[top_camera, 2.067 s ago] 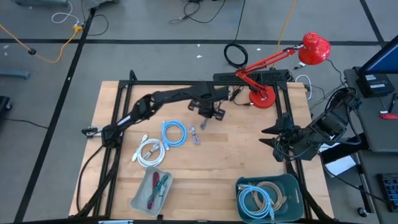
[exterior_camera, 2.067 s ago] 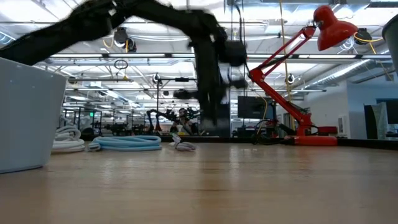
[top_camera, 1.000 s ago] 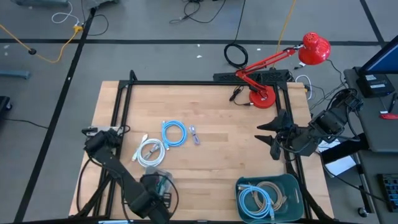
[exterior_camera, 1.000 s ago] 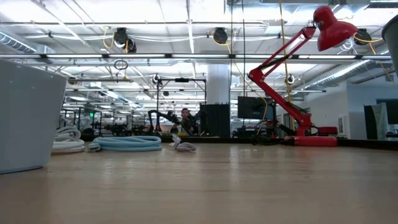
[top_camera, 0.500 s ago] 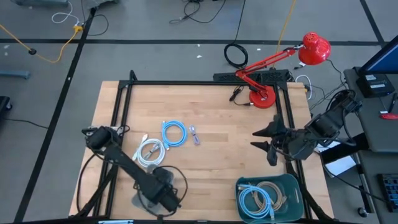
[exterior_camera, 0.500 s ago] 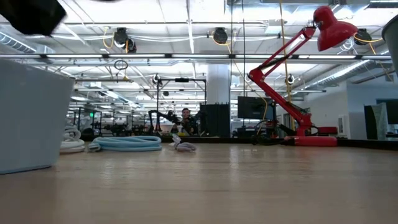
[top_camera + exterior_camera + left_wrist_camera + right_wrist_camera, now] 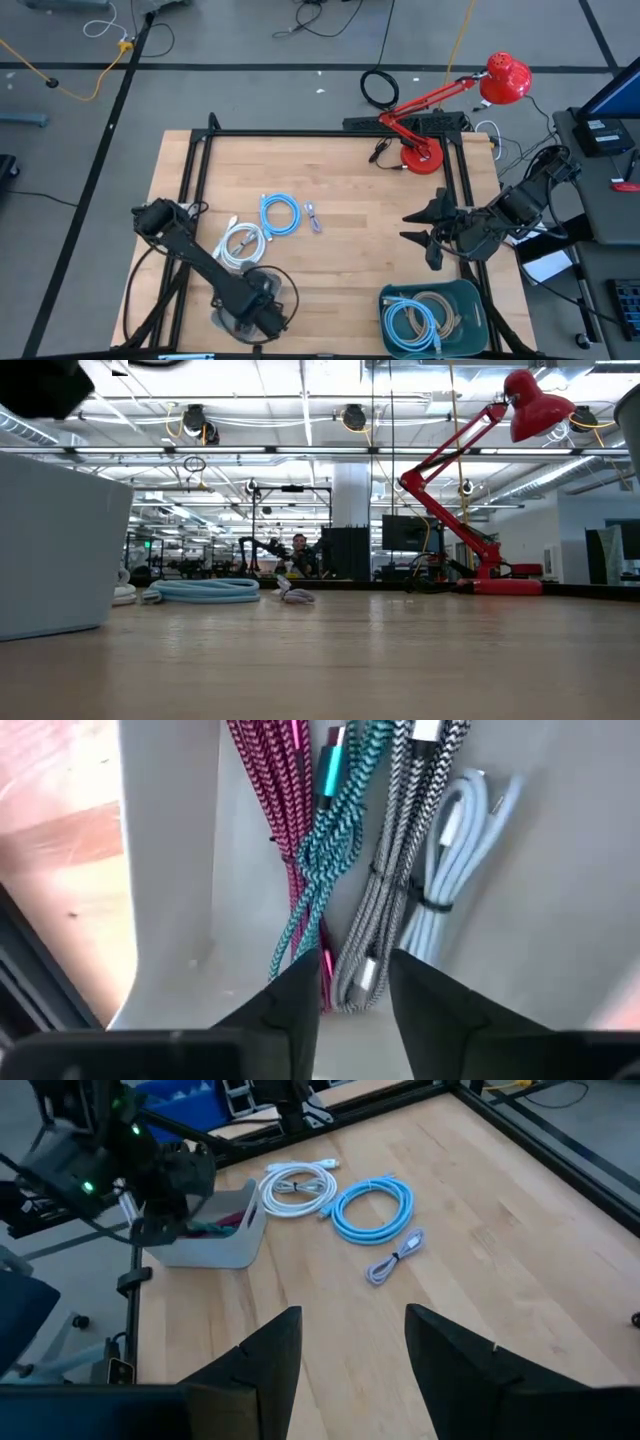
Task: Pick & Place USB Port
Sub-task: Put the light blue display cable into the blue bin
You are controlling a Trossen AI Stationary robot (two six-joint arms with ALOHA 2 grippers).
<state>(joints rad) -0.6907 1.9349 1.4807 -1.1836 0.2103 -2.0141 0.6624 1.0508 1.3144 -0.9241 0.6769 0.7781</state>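
Over the grey bin (image 7: 232, 318) at the table's near edge, toward its left corner, the left gripper (image 7: 352, 985) hangs with its fingers parted and empty; four bundled USB cables (image 7: 375, 850) lie inside the bin below, apparently placed already. Two small grey cables (image 7: 394, 1256) and two coils are left out on the table. The right gripper (image 7: 352, 1342) waits by the right edge, fingers open, holding nothing.
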